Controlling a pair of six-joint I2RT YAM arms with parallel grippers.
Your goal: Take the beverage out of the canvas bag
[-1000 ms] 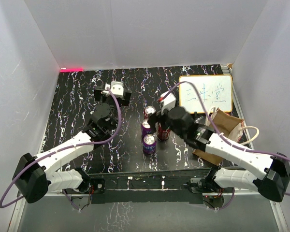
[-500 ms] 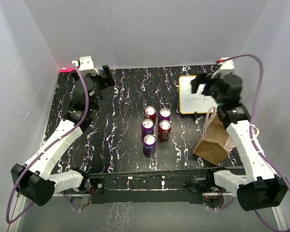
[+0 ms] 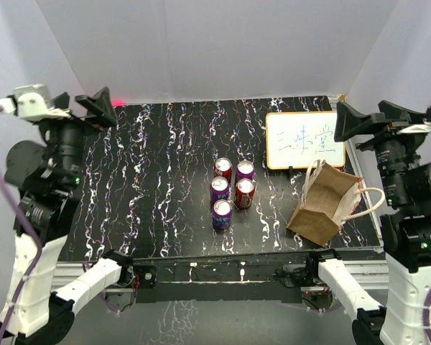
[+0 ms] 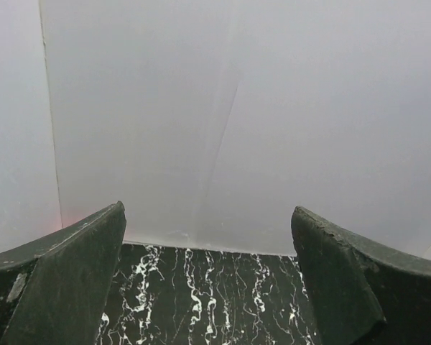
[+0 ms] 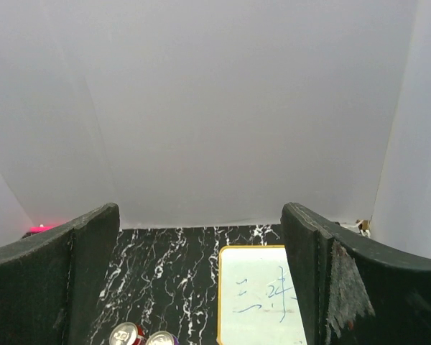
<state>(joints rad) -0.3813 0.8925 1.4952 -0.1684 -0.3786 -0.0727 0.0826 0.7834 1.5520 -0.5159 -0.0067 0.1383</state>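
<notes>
The tan canvas bag (image 3: 323, 207) stands at the right of the table, leaning, with its mouth open toward the back and its cream handles (image 3: 373, 201) loose. Several beverage cans (image 3: 230, 190), purple and red, stand grouped at the table's middle, outside the bag. Two of them show at the bottom of the right wrist view (image 5: 128, 335). My left gripper (image 3: 86, 111) is raised high at the far left, open and empty (image 4: 207, 215). My right gripper (image 3: 366, 121) is raised high at the far right, above the bag, open and empty (image 5: 200, 212).
A white board (image 3: 304, 140) with blue writing lies at the back right, behind the bag, and also shows in the right wrist view (image 5: 262, 302). White walls enclose the black marbled table (image 3: 151, 172). A red light (image 3: 104, 95) glows at the back left corner.
Both arms have lifted away from the table's middle and swung out to the sides, now high up. The right gripper left the group of cans. Cans and bag have stayed put.
</notes>
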